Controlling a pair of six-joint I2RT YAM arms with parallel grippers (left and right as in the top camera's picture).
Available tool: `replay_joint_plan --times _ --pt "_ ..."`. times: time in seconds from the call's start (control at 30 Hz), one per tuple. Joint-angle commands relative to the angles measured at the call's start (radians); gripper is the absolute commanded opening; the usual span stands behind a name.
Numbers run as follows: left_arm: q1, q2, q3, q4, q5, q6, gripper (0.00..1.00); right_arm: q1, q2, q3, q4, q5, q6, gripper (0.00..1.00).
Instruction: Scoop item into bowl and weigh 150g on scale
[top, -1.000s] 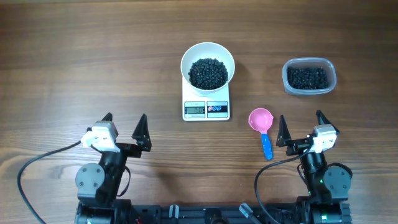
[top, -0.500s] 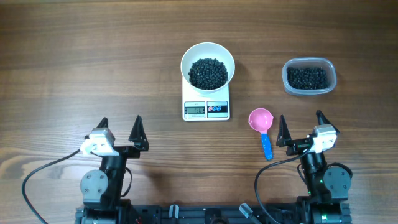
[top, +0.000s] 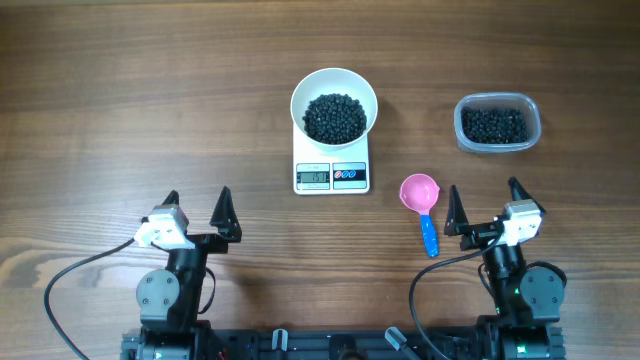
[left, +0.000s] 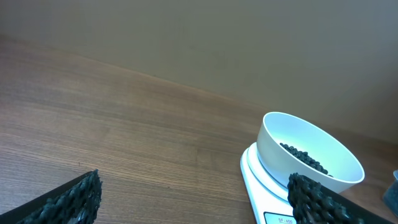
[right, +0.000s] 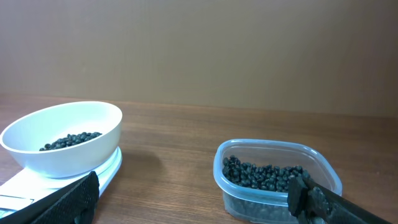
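The left gripper is being recorded slightly nearer the table's front edge than a second ago; the right gripper is being recorded unmoved. Both arms are being held low at the near edge, fingers pointing across the table, jaws spread wide and empty. The bowl is being carried on the scale at centre, with black beads piled inside. A clear tub of beads is being noted at far right. A pink scoop is lying just left of the right gripper. Bare wood is being observed beyond the left gripper.
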Motion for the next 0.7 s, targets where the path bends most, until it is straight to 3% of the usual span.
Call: replay_joint_plan --times 0.0,0.23,0.47,0.67 --pt "0.006 -0.011 -0.01 0.005 -0.01 0.002 1.0 0.004 -0.011 -0.002 0.003 0.018 -0.012 1.0" --pt "0.007 -0.011 -0.01 0.003 -0.006 -0.064 1.0 0.004 -0.011 -0.002 0.003 0.018 -0.012 1.0" --pt "0.006 -0.011 -0.01 0.003 0.002 0.066 1.0 0.004 -0.011 -0.002 0.003 0.018 -0.013 0.99" --pt "-0.006 -0.011 -0.01 0.002 0.007 0.095 1.0 0.004 -0.011 -0.002 0.003 0.018 -0.012 1.0"
